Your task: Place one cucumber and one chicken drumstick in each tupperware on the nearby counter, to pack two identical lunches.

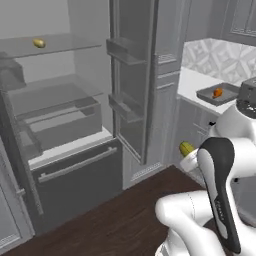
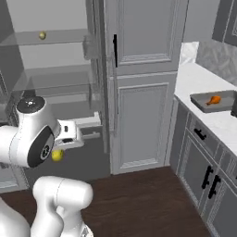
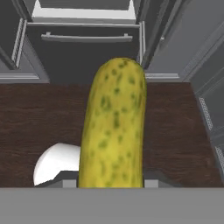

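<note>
My gripper (image 3: 111, 181) is shut on a yellow-green speckled cucumber (image 3: 116, 127), which points away from the hand over the dark wood floor. That cucumber (image 1: 186, 148) pokes out beside the arm's white wrist, above counter height, and its end (image 2: 57, 156) peeks out under the hand. On the white counter (image 1: 192, 82) sits a grey tupperware (image 1: 208, 94) with one orange-brown chicken drumstick (image 1: 217, 92) in it. Tray (image 2: 200, 102) and drumstick (image 2: 213, 99) also appear at the right. A second yellowish cucumber (image 1: 39, 43) lies on the upper fridge shelf.
The fridge stands open, its door (image 1: 131, 75) swung out beside the tall grey cabinet (image 2: 139, 88). Below its shelves is a dark drawer front (image 1: 75, 175). A boxy grey appliance (image 1: 248, 89) stands next to the tray. Grey base cabinets (image 2: 203, 171) line the right.
</note>
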